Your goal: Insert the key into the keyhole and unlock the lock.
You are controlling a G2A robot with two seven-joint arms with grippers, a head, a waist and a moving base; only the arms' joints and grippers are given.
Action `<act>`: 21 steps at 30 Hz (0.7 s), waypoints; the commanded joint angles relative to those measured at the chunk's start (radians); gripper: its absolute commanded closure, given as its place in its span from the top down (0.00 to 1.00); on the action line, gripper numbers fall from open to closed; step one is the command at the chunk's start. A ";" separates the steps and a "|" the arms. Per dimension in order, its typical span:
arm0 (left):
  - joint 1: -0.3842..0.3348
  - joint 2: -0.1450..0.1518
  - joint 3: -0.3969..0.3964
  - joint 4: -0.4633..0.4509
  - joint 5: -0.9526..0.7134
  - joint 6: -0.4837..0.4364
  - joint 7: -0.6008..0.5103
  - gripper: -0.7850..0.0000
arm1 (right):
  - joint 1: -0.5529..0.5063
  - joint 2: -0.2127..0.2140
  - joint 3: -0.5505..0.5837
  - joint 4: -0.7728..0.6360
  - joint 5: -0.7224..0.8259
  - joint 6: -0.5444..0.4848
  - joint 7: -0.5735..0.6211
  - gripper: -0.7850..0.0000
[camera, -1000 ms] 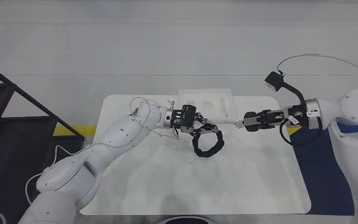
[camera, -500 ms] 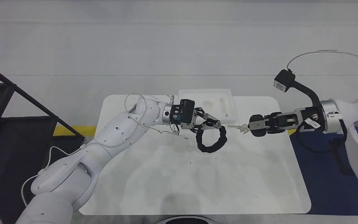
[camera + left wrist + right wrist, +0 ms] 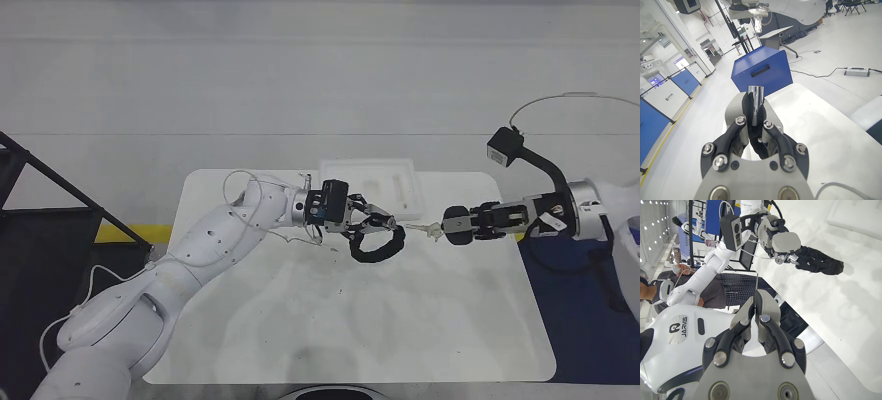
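Left gripper: I am keeping my left gripper clenched on the lock, its fingers pressing the black fabric sleeve just behind the chrome cylinder.
Lock: it is hanging over the middle of the white table, with its black loop drooping beneath the gripper. I cannot tell whether the loop is touching the tabletop.
Keyhole: the keyhole is facing toward my right arm.
Right gripper: my right gripper is pinching the key between closed fingers, the blade sticking out ahead.
Key: its tip is pointing toward the cylinder, near it but apart, not yet inserted.
Tray: a white foam tray is sitting at the table's far edge, behind the lock.
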 commanded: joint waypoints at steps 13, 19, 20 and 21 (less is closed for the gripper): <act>-0.059 -0.079 0.088 0.112 -0.020 0.022 0.075 0.00 | 0.066 0.089 -0.098 0.010 -0.035 0.032 -0.026 0.00; -0.083 -0.126 0.126 0.191 -0.045 0.032 0.085 0.00 | 0.098 0.150 -0.145 0.010 -0.004 0.053 -0.046 0.00; -0.087 -0.133 0.132 0.201 -0.049 0.034 0.086 0.00 | 0.103 0.160 -0.152 0.010 0.002 0.057 -0.051 0.00; -0.090 -0.140 0.139 0.210 -0.052 0.034 0.086 0.00 | 0.108 0.171 -0.159 0.009 0.010 0.060 -0.054 0.00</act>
